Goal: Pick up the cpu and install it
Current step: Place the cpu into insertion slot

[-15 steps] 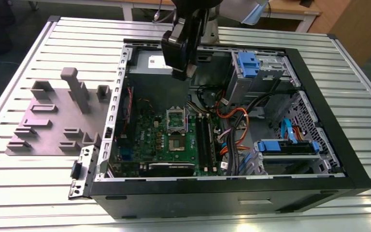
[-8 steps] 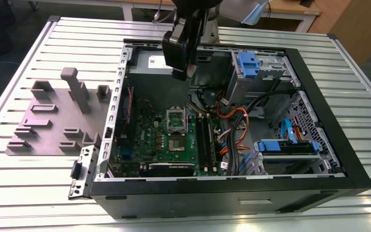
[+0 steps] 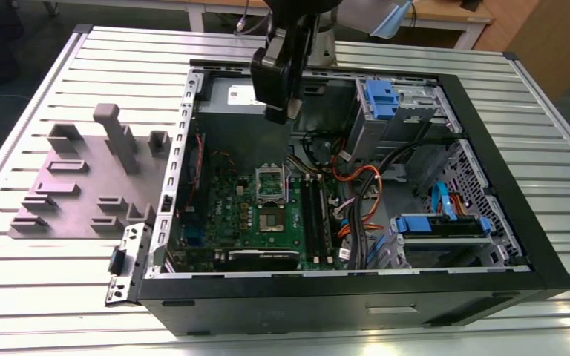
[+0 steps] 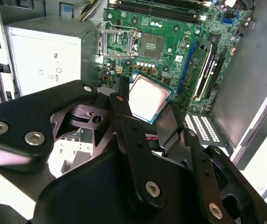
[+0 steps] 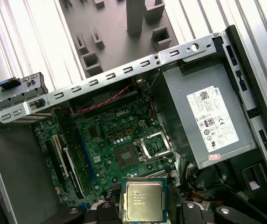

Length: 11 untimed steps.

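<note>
Lying on its side on a ribbed silvery aluminium table, a black metal computer tower case stands open to the arm above it. A grey blocky plastic fixture sits on the table at the exterior view's left, just beside the case. Inside are a grey metal power supply box and a green circuit board. The black linkage gripper hangs over the case interior. On the board is a dark square socket, with its silvery hinged frame swung open beside it.

Smallest of all is the cpu, a flat square chip with a silvery metal top and a thin green rim. It is pinched by two opposite edges between the closed-in black fingers. It rides in the air with its metal face up, well apart from the socket.

The chip looks light and stiff, and its smooth lid is probably slippery. Its hidden underside is likely delicate. The rim edges, where the gripper has it, seem the safest hold, provided the chip is kept level.
</note>
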### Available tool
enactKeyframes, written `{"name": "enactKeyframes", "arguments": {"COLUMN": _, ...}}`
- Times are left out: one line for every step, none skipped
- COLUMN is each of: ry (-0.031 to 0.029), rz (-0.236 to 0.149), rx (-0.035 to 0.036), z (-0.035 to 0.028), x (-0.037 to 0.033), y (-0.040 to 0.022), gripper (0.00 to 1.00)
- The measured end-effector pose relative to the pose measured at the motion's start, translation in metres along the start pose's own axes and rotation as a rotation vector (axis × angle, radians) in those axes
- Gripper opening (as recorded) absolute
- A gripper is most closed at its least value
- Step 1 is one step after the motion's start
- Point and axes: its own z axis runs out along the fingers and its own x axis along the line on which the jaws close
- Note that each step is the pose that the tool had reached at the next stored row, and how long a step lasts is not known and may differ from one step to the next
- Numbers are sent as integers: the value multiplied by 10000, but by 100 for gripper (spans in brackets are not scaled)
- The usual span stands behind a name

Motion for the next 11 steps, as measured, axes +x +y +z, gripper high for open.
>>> {"name": "enactKeyframes", "arguments": {"ry": 0, "rz": -33, "rx": 0, "z": 0, "x": 0, "y": 0, "gripper": 47}}
{"name": "enactKeyframes", "arguments": {"ry": 0, "rz": -62, "rx": 0, "z": 0, "x": 0, "y": 0, "gripper": 47}}
{"name": "enactKeyframes", "arguments": {"ry": 2, "rz": -89, "rx": -1, "z": 0, "x": 0, "y": 0, "gripper": 47}}
{"name": "enactKeyframes", "arguments": {"ry": 3, "rz": -117, "rx": -1, "z": 0, "x": 0, "y": 0, "gripper": 47}}
{"name": "enactKeyframes", "arguments": {"ry": 3, "rz": -150, "rx": -1, "z": 0, "x": 0, "y": 1, "gripper": 47}}
{"name": "enactKeyframes", "arguments": {"ry": 4, "rz": -191, "rx": -1, "z": 0, "x": 0, "y": 1, "gripper": 47}}
{"name": "enactKeyframes", "arguments": {"ry": 5, "rz": -241, "rx": -2, "z": 0, "x": 1, "y": 2, "gripper": 47}}
{"name": "enactKeyframes", "arguments": {"ry": 6, "rz": -295, "rx": -2, "z": 0, "x": 1, "y": 2, "gripper": 47}}
{"name": "enactKeyframes", "arguments": {"ry": 8, "rz": -357, "rx": -3, "z": 0, "x": 1, "y": 3, "gripper": 47}}
{"name": "enactKeyframes", "arguments": {"ry": 9, "rz": -426, "rx": -3, "z": 0, "x": 1, "y": 3, "gripper": 47}}
{"name": "enactKeyframes", "arguments": {"ry": 11, "rz": -505, "rx": -3, "z": 1, "x": 1, "y": 3, "gripper": 47}}
